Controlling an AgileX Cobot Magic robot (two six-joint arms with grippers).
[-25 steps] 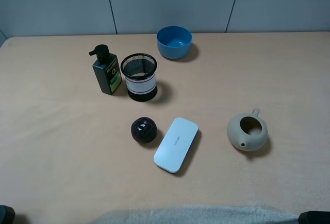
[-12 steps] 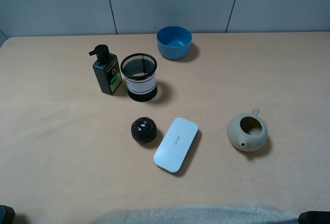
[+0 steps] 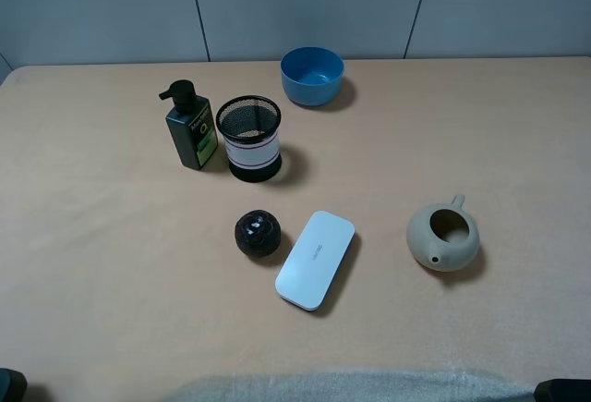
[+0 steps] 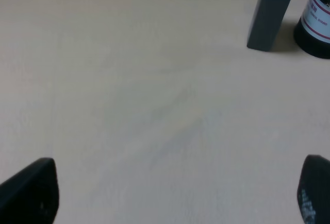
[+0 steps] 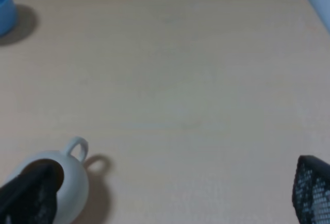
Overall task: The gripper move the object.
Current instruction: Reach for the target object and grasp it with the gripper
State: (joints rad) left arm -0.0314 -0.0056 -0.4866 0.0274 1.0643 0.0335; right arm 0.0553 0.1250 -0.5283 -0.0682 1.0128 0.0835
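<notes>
The beige-grey pot (image 3: 443,237) stands upright on the tan table (image 3: 102,236) at the right, with its top hole open, its spout toward the front and its handle toward the back. It also shows in the right wrist view (image 5: 73,185), partly behind one finger. My right gripper (image 5: 170,193) is open and empty, high above the table. My left gripper (image 4: 172,193) is open and empty over bare table. In the high view only dark bits of the arms show, at the bottom left corner (image 3: 9,385) and the bottom right corner (image 3: 563,389).
A blue bowl (image 3: 312,75) stands at the back. A dark pump bottle (image 3: 190,127) and a black mesh cup (image 3: 249,138) stand left of centre. A black glossy ball (image 3: 258,234) and a flat white box (image 3: 316,259) lie mid-table, left of the pot.
</notes>
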